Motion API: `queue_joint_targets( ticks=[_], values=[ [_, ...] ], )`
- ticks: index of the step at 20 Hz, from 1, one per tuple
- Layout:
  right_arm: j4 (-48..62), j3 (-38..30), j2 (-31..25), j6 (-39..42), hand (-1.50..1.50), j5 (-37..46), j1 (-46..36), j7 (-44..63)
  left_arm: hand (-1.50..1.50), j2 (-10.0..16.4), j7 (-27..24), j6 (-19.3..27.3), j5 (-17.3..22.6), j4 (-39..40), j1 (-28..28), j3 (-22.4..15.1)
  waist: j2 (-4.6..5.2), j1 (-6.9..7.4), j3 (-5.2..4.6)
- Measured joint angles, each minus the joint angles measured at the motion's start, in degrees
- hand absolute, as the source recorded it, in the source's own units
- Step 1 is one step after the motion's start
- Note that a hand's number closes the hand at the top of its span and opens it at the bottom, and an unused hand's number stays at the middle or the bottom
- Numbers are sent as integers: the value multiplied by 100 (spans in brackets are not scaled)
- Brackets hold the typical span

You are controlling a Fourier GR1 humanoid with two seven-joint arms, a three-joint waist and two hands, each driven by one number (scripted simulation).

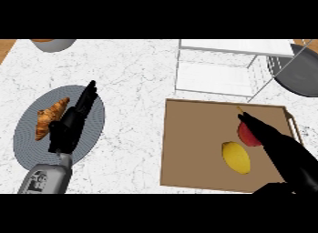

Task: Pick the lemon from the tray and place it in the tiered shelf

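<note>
The yellow, oval lemon [236, 157] lies on its side in the flat brown wooden tray [195, 145], right of the tray's middle, with its long axis slanting from upper left to lower right. The tray sits flat just in front of the white wire tiered shelf [228, 45] — which stands upright, its tiers open.

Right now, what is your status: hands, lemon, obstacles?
Left hand open over plate. Right hand open above tray, partly over apple. Lemon on tray, not held. Apple beside it.
</note>
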Motion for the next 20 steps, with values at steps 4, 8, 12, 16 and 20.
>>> queue_joint_targets(
  ticks=[4,8,12,16,20],
  values=[
    [169,-74,-4,-19,-150,231,123,-310,0,-61,-46,-48,-90,-8,37,54,0,-2,1],
    [436,58,162,-133,-150,604,96,-420,0,-134,-117,-73,-175,128,-52,136,1,-3,1],
    [665,-29,240,-146,-150,783,17,-588,0,-238,-34,-64,-286,111,-60,141,2,-1,1],
    [1060,-19,362,-350,-150,1026,-15,-846,0,-238,-60,-158,-294,180,-131,249,2,0,1],
    [1325,-58,441,-376,-150,1163,-76,-986,0,-312,-80,-151,-383,129,-66,245,1,2,1]
  ],
)
